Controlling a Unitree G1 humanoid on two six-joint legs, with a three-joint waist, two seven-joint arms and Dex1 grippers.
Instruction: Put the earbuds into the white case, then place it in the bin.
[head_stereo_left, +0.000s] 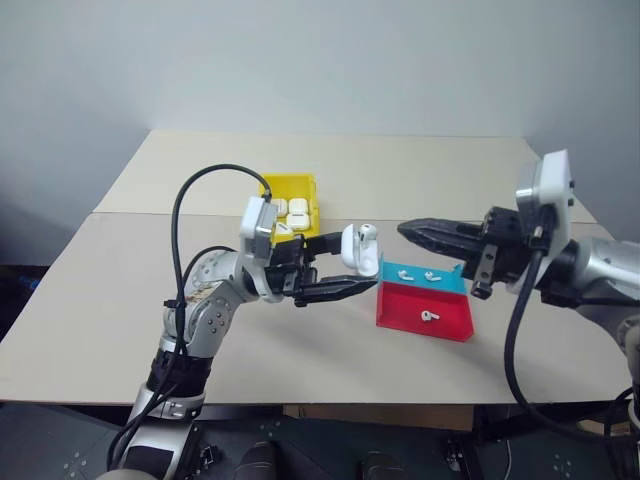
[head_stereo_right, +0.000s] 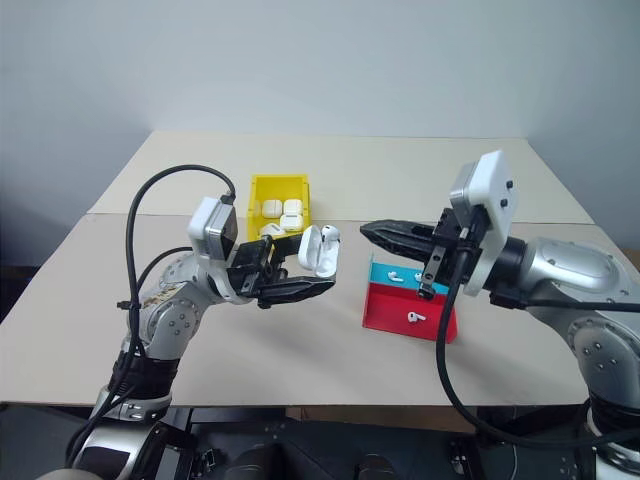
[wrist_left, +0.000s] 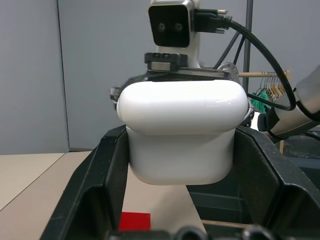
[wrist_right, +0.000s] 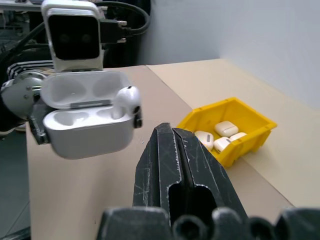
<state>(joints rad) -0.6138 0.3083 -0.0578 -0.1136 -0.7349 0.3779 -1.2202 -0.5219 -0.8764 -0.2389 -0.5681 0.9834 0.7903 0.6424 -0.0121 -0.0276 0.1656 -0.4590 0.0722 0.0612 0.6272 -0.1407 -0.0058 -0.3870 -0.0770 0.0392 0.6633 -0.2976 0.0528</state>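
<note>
your left pincer (head_stereo_left: 335, 278) pinches the glossy white case (wrist_right: 87, 117) above the worktop (head_stereo_left: 100, 300), lid flipped open, one earbud (wrist_right: 126, 101) sitting in it. your right pincer (head_stereo_right: 368, 232) is pressed together just beside it. the yellow bin (head_stereo_left: 296, 187) holds more cases.

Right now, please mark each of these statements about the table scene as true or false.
1. The left tool holds the glossy white case with its lid open. True.
2. Both sockets of the case hold an earbud. False: one earbud sits in it; the other socket is empty.
3. The small yellow plastic bin holds several closed white cases. True.
4. The red-and-teal tray holds no earbuds. False: three loose earbuds lie on it.
5. The right tool grips an earbud. False: it is shut, holding nothing.
</note>
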